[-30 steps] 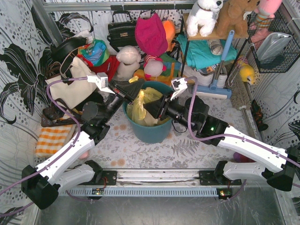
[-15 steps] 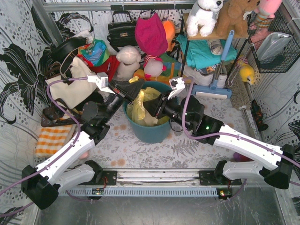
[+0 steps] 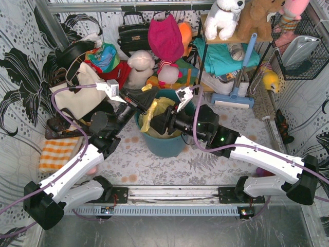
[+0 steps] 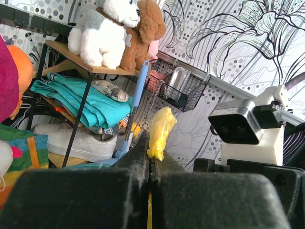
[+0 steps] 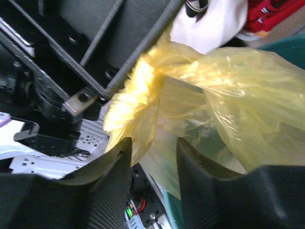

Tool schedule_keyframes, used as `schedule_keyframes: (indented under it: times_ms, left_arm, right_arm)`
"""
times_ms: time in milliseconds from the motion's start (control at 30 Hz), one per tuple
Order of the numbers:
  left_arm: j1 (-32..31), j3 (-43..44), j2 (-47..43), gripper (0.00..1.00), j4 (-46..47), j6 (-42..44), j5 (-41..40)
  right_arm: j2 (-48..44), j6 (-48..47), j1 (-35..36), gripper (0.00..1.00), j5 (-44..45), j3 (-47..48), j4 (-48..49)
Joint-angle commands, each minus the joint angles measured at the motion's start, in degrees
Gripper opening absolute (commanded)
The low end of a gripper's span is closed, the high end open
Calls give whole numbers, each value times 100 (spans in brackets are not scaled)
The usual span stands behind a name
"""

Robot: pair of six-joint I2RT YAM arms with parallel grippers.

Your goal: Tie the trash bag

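The left gripper (image 4: pixel 148 145) is clamped tight on a twisted tail of the trash bag (image 3: pixel 157 110), with yellow plastic poking out past its tips. The right gripper (image 5: pixel 153 164) stands about half open right beside that pinch, its fingers (image 5: pixel 107 191) on either side of the gathered plastic with a gap showing. The bag sits in the teal bin (image 3: pixel 167 146) in the middle of the table (image 3: pixel 149 167), its neck drawn up above the rim.
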Motion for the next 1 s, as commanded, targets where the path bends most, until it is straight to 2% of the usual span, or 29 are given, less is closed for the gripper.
schedule_keyframes:
  times_ms: [0,167,367,567,667,733,967]
  left_arm:
    - [-17,85,-48,1,201,-18,14]
    - [-17,85,-51,1,209,-28,27]
    - [-16,93,-30,1,231,-34,45]
    - [-17,89,-39,1,217,-32,50]
    - [-17,85,-16,1,217,-23,24]
    - [-17,85,-13,1,190,14,-30]
    - [-17,178,41,1,-7,196,-323]
  right_arm:
    - [-90,-31,3,51,-161,-65,546]
    - [-300,-39,3,49,-118,-364,1219]
    - [-28,-136,-5,36,-205,-76,1217]
    - [71,-8,-5,11,-221,-91,1321]
    - [-10,34,-4,3,-337,-151,1316]
    - [-135,43,-2,0,-480,-247,1308]
    - [-716,29,-6,0,-895,-693,1256]
